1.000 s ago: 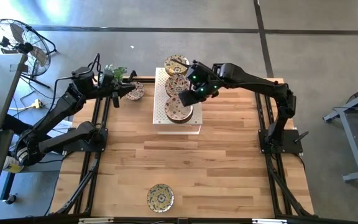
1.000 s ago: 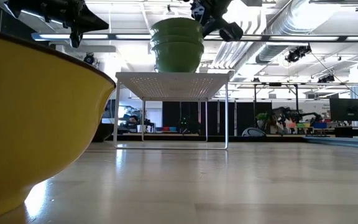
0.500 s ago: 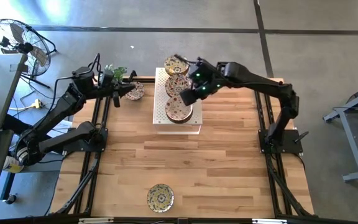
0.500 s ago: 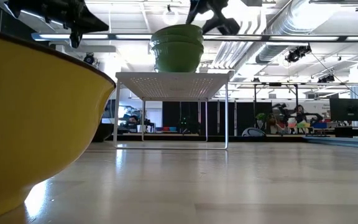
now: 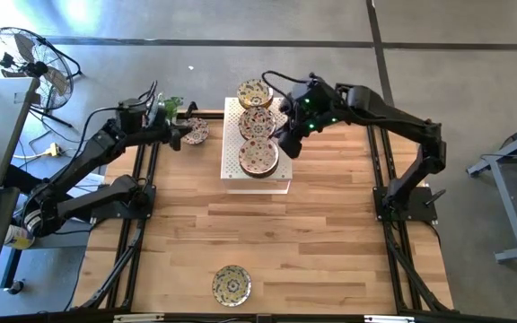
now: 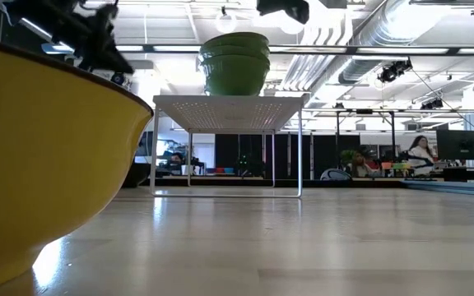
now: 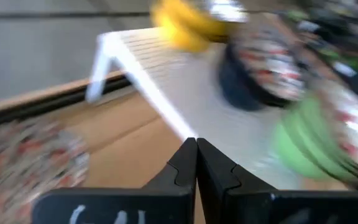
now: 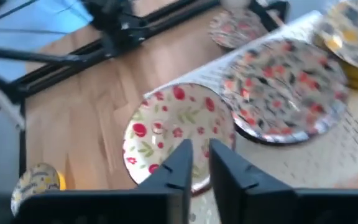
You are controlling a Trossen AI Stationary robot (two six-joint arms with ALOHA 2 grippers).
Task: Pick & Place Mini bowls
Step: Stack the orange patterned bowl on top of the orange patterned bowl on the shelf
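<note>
Three stacks of mini bowls stand on the white perforated rack (image 5: 233, 175): a yellow one (image 5: 254, 91) at the far end, a dark one (image 5: 258, 124) in the middle, a green one (image 5: 258, 159) nearest. A single bowl (image 5: 195, 133) rests on the table left of the rack, and another (image 5: 232, 284) by the near edge. My right gripper (image 5: 288, 146) hovers beside the rack's right side, its fingers (image 8: 180, 163) a narrow gap apart and empty. My left gripper (image 5: 180, 135) hangs shut in the air (image 7: 196, 148) next to the single left bowl.
In the low view the near bowl's yellow wall (image 6: 48, 164) fills the left foreground, and the green stack (image 6: 235, 62) sits on the rack's top (image 6: 229, 103). Bare wood lies between rack and near bowl. A fan (image 5: 25, 56) stands off the table, far left.
My right gripper has drawn back from over the middle stack, rising almost out of the low view's top. The left arm has shifted a little toward the rack. The bowls have stayed where they were.
</note>
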